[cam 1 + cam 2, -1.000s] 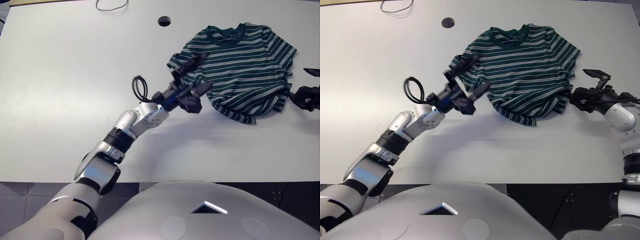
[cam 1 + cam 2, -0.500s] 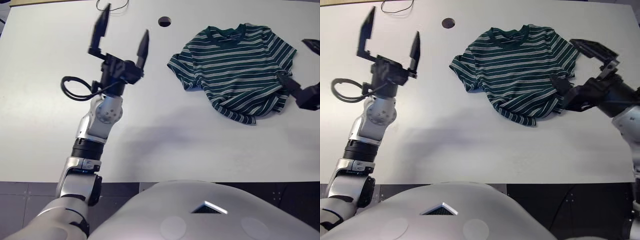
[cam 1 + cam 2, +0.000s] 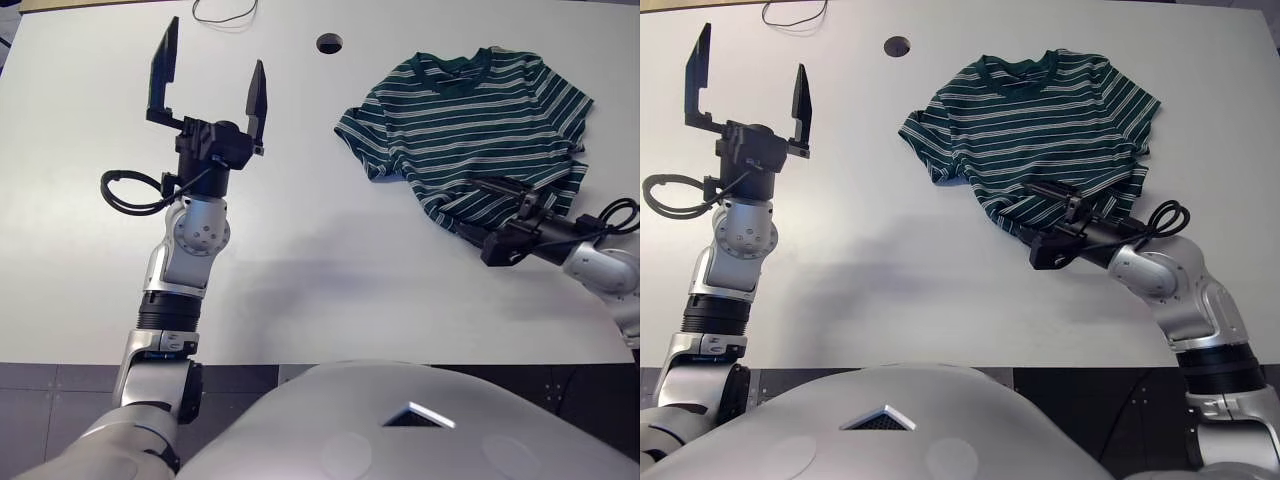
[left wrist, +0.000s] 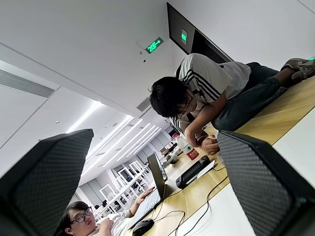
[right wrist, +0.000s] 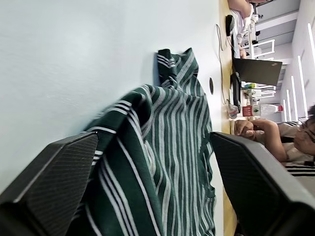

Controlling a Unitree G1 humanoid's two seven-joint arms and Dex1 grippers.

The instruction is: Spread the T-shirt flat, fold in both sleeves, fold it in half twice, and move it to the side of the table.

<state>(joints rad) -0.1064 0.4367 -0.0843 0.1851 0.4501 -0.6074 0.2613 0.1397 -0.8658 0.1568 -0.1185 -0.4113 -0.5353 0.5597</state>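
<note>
T-shirt (image 3: 480, 110): hem bunched, part hidden behind right pincer (image 5: 153, 140) | right pincer: wide | left pincer (image 3: 213, 52): wide, raised

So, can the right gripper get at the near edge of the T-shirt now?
Probably yes. The right gripper lies open at the near edge of the T-shirt, striped cloth between its fingers in the wrist view, nothing in the way.
</note>
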